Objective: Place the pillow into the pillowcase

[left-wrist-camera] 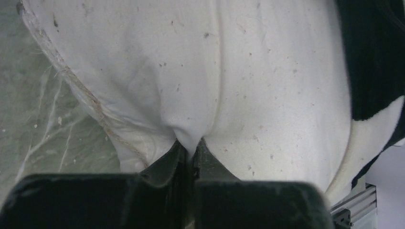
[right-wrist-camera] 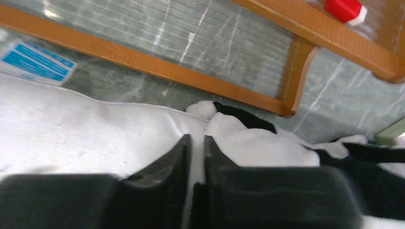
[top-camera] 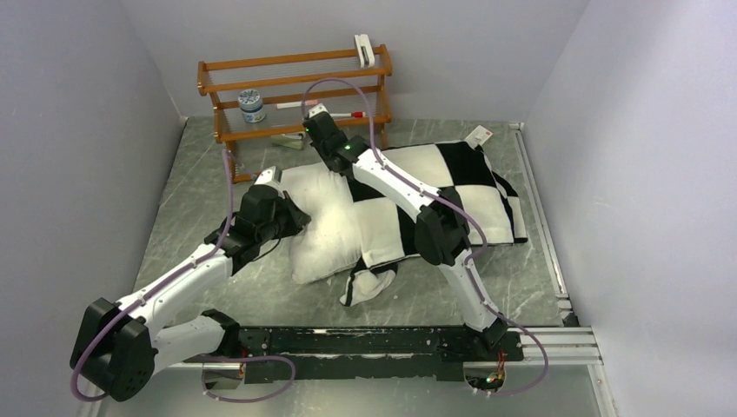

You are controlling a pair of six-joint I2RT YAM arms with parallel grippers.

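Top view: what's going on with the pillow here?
Two arms are stuffing the pillow into the checkered pillowcase. The left hand is pinched shut on the pillow's exposed white end. The right hand appears to grip the pillowcase's rim on the far side, by the wooden rack. The pillow is only partly in; its left end sticks out.
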